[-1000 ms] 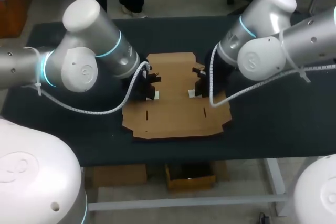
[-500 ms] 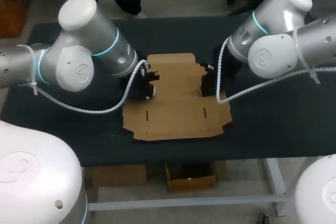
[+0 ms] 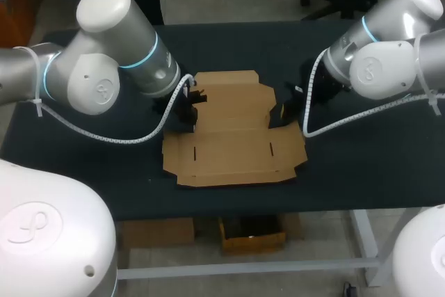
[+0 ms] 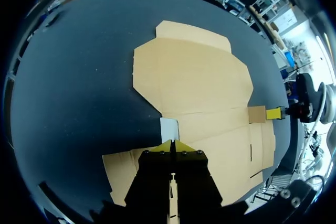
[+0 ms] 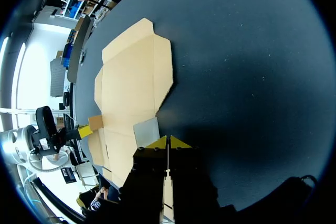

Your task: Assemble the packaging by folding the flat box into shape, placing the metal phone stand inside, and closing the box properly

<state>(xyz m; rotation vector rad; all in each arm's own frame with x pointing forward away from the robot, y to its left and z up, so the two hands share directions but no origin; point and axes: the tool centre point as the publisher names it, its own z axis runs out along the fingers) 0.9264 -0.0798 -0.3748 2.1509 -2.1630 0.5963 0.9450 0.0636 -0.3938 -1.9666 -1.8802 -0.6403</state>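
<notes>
The flat brown cardboard box (image 3: 233, 130) lies unfolded on the dark table, between my two grippers. My left gripper (image 3: 186, 113) is at the box's left edge with its yellow tips (image 4: 173, 145) shut together. A small pale side tab (image 4: 169, 128) stands just ahead of them. My right gripper (image 3: 288, 113) is at the box's right edge, also shut (image 5: 168, 141), with a grey tab (image 5: 146, 131) right in front of it. In each wrist view the other gripper's yellow tip shows across the box (image 4: 274, 113) (image 5: 84, 129). No phone stand is in view.
The dark table top (image 3: 361, 165) stretches bare around the box on all sides. Its front edge runs close below the box's near flap (image 3: 236, 172). White cables hang from both wrists beside the box.
The right gripper has moved outward to the box's right edge, while the left gripper is still at its left edge. The right arm has drawn back to the right. The box lies where it was.
</notes>
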